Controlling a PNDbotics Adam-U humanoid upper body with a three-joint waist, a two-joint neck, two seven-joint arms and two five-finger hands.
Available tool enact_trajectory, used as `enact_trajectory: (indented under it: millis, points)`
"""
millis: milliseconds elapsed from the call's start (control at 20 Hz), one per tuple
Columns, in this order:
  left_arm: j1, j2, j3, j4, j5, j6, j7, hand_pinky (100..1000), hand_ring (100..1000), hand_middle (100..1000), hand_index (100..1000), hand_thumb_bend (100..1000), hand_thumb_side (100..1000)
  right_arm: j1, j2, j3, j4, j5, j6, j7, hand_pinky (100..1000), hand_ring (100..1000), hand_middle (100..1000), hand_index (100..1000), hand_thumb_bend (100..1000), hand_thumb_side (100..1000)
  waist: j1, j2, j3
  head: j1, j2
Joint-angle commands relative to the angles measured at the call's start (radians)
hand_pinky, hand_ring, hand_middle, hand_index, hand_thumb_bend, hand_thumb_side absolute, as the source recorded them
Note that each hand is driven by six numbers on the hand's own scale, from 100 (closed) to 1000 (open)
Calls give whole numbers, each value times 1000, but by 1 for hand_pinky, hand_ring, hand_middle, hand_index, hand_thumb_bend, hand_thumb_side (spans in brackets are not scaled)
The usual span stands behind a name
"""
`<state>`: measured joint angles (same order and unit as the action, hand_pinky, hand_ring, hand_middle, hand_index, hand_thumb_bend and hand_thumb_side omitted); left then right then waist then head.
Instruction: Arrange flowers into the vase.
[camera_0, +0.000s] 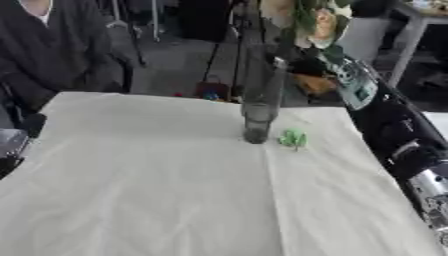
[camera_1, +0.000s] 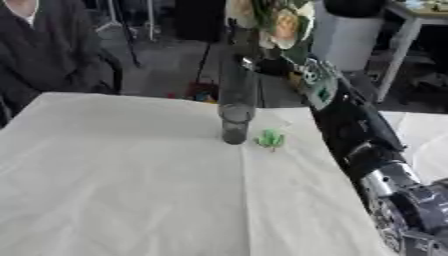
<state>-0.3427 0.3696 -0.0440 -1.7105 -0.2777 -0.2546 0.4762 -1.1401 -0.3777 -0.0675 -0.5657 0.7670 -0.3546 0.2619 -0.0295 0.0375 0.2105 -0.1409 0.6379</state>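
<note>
left eye view
- extra here: dark object at the left edge (camera_0: 10, 145), cut off, can't tell what it is; doesn't show in the other view
- table (camera_0: 131, 190): white cloth, centre crease running from the vase toward the camera
- vase (camera_0: 261, 100): tall, clear, narrow, upright at the far middle of the table, base on the cloth
- vase contents: stems go down into the mouth; can't tell how deep
- flowers (camera_0: 308, 20): pale blooms with green leaves, above the vase mouth at the top of frame
- green bit (camera_0: 293, 138): small, light green, on the cloth just right of the vase base, apart from it
- right arm (camera_0: 394, 130): enters lower right, runs up and back toward the vase top
- right hand (camera_0: 306, 67): dark, at the vase mouth beside the stems
- right hand fingers: blurred against the background, can't tell if they hold the stems or not
- left hand: not seen

right eye view
- extra here: more of the right arm's silver joint (camera_1: 402, 200) in the lower right; second white surface (camera_1: 424, 135) past the arm
- vase: same spot, upright, rim level with the hand
- flowers: cream bloom plus leaves right over the mouth, stems heading down into it
- green bit: just right of the base, not touching
- right hand (camera_1: 278, 65): next to the vase top, under the bloom; finger state still can't tell
- forearm: green and white patterned patch (camera_1: 319, 85) just behind the hand
</note>
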Motion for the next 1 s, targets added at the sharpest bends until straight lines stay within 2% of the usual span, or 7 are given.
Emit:
enact_trajectory:
  millis: [50,700,1000]
  points:
    - [-12,14,12,-10,-1,0,3,609,423,466,387,755,334,-16,-38,-11,1,2,6,-10,1000,1000,983,1000,431,929,6,-11,-2,4,-11]
    - [-10,15,13,-10,-1,1,4,610,423,466,387,754,334,-12,-44,-15,10,1,7,-17,1000,1000,985,1000,407,938,9,-10,-2,5,-9]
    - [-7,18,19,-10,-3,2,9,610,423,466,387,754,333,11,-75,-24,11,-15,6,-21,1000,1000,985,1000,401,937,7,-10,-15,15,-12]
